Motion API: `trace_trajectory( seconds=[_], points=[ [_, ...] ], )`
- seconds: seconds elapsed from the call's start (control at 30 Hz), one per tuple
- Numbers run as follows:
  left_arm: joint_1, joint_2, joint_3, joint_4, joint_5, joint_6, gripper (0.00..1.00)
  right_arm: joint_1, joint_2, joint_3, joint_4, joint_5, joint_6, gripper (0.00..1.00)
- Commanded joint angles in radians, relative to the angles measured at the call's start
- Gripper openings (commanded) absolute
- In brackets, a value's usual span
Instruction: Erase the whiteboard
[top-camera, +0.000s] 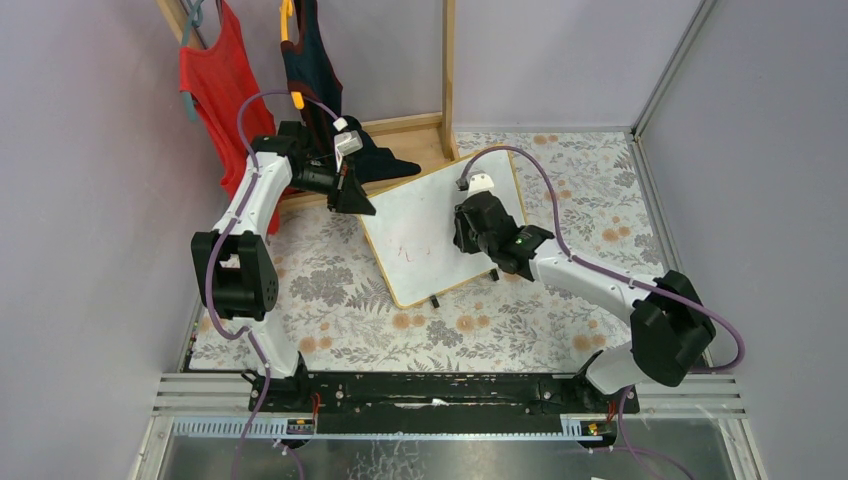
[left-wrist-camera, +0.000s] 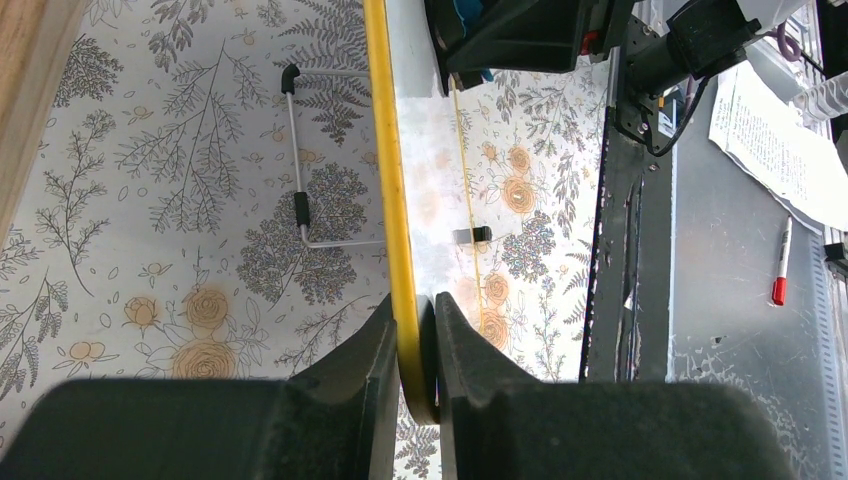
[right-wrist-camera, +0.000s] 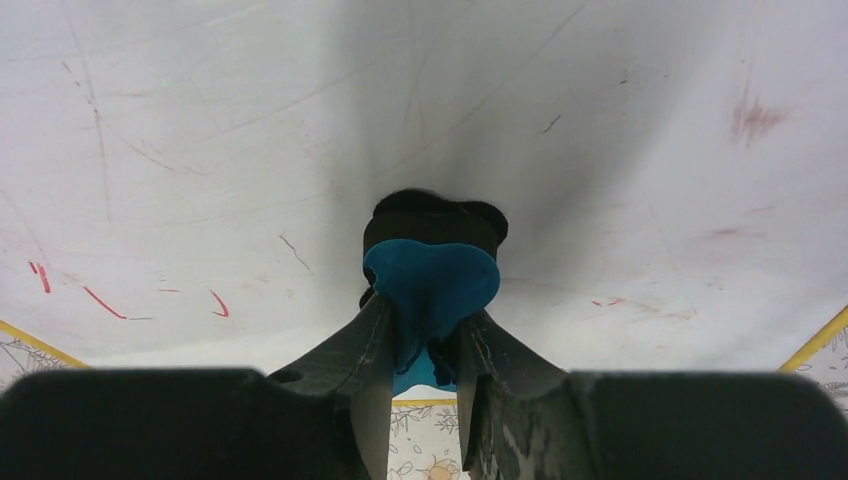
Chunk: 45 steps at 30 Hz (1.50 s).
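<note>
The whiteboard (top-camera: 420, 235) stands tilted on the floral table, with a yellow frame and faint red marks (top-camera: 408, 252) low on its face. My left gripper (top-camera: 360, 205) is shut on its upper left edge. In the left wrist view the jaws (left-wrist-camera: 415, 345) clamp the yellow frame (left-wrist-camera: 385, 150) edge-on. My right gripper (top-camera: 468, 232) is over the board's right half, shut on a blue eraser (right-wrist-camera: 432, 275) whose black felt presses on the white face (right-wrist-camera: 250, 150). Red strokes (right-wrist-camera: 100, 300) remain at the lower left and a smudge (right-wrist-camera: 755, 118) at the upper right.
A wooden clothes rack (top-camera: 448, 70) stands behind the board with a red shirt (top-camera: 215, 80) and a dark garment (top-camera: 310, 60). The board's black feet (top-camera: 434, 301) rest on the cloth. A wire stand (left-wrist-camera: 300, 200) shows behind the board. A red pen (left-wrist-camera: 781, 285) lies past the near rail.
</note>
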<state>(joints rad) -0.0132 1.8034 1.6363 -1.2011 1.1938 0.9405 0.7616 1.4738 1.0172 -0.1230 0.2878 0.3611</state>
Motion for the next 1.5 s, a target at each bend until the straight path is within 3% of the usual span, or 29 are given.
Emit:
trace_trajectory(
  seconds=[0.0, 0.37, 0.67, 1.0, 1.47],
  points=[
    [-0.033, -0.006, -0.027, 0.003, -0.060, 0.062, 0.00, 0.007, 0.006, 0.019, 0.028, -0.046, 0.004, 0.00],
    [-0.036, -0.008, -0.022, 0.010, -0.056, 0.047, 0.00, 0.216, 0.214, 0.199, 0.068, -0.048, 0.036, 0.00],
    [-0.042, -0.008, -0.030, 0.018, -0.060, 0.043, 0.00, 0.292, 0.326, 0.342, 0.077, -0.075, 0.037, 0.00],
    [-0.043, -0.017, -0.037, 0.018, -0.065, 0.045, 0.00, 0.276, 0.324, 0.340, -0.003, 0.064, -0.011, 0.00],
    [-0.042, -0.017, -0.038, 0.018, -0.070, 0.047, 0.00, 0.078, 0.051, 0.057, 0.002, 0.089, -0.020, 0.00]
  ],
)
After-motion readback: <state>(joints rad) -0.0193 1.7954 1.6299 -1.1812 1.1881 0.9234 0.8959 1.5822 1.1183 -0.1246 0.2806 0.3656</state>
